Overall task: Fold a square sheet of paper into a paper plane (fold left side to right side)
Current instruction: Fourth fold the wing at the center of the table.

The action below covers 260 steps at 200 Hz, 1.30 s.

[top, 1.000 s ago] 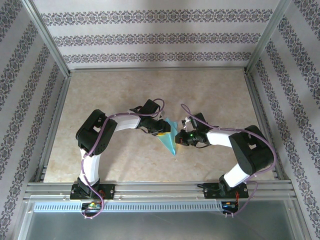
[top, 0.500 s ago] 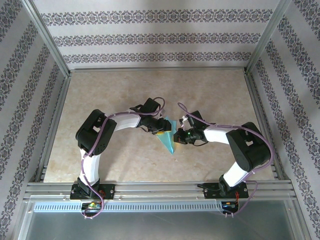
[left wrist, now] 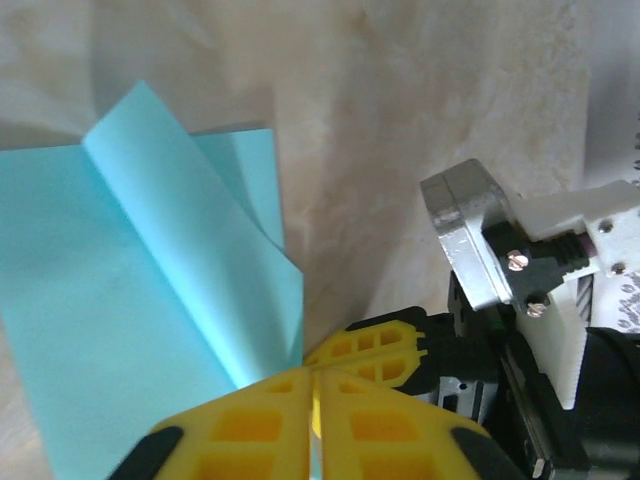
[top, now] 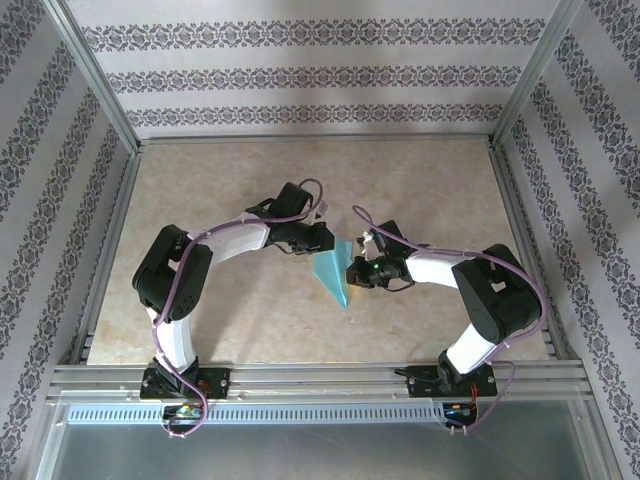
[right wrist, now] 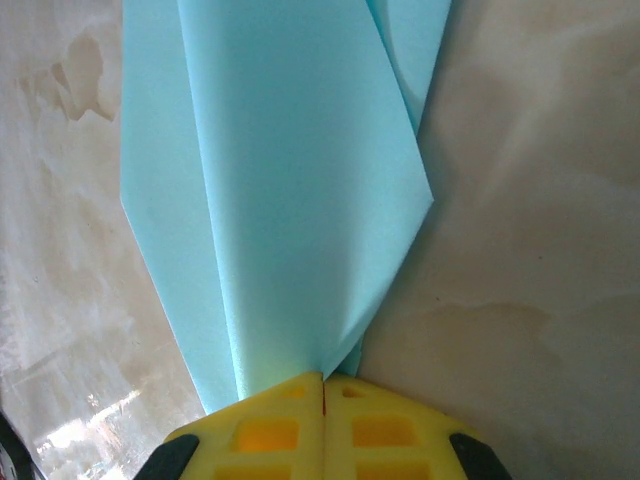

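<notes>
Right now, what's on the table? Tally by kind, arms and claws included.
teal paper sheet: 1
arms: 2 (left arm, right arm)
claws, yellow-fingered: 2 (left claw, right claw)
Total: 5

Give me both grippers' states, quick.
Left gripper: closed, raised above the paper, not touching it.
Right gripper: closed on the paper's fold.
</notes>
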Available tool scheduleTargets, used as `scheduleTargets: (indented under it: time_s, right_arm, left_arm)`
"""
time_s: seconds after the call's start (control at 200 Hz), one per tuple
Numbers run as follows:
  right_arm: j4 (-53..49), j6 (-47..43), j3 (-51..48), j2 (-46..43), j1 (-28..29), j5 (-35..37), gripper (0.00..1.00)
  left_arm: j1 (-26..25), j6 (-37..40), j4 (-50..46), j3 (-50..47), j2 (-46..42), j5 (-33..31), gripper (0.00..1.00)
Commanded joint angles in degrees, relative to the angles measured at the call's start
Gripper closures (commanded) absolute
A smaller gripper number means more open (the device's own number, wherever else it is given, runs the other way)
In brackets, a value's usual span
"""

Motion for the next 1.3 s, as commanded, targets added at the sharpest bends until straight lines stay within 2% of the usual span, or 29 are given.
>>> scheduleTargets:
  time_s: [0.0, 0.205, 0.69, 1.064, 1.294]
  right_arm:
    - [-6.38, -1.6, -1.01, 2.93, 0.62, 7.25, 1.0]
    - [-7.1, -1.77, -0.7, 2.99, 1.24, 7.91, 1.0]
    - [-9.97, -3.1, 0.26, 3.45, 1.51, 9.54, 1.0]
    - [-9.06, -2.34, 1.79, 1.52, 0.84, 6.53, 1.0]
    - [-6.16, 0.44, 2.2, -5.18, -2.14, 0.2, 0.8]
  left_arm:
    - [-1.27, -0.55, 3.47, -0.05, 3.46, 4.39, 0.92]
    - [-2.29, -0.36, 4.89, 1.35, 7.49, 5.5, 0.95]
    - [-2.05, 2.19, -1.67, 1.07, 10.39, -2.7, 0.95]
    - [-1.85, 1.44, -1.24, -1.43, 10.64, -4.01, 0.96]
    - [-1.85, 1.18, -0.71, -1.95, 10.83, -4.08, 0.97]
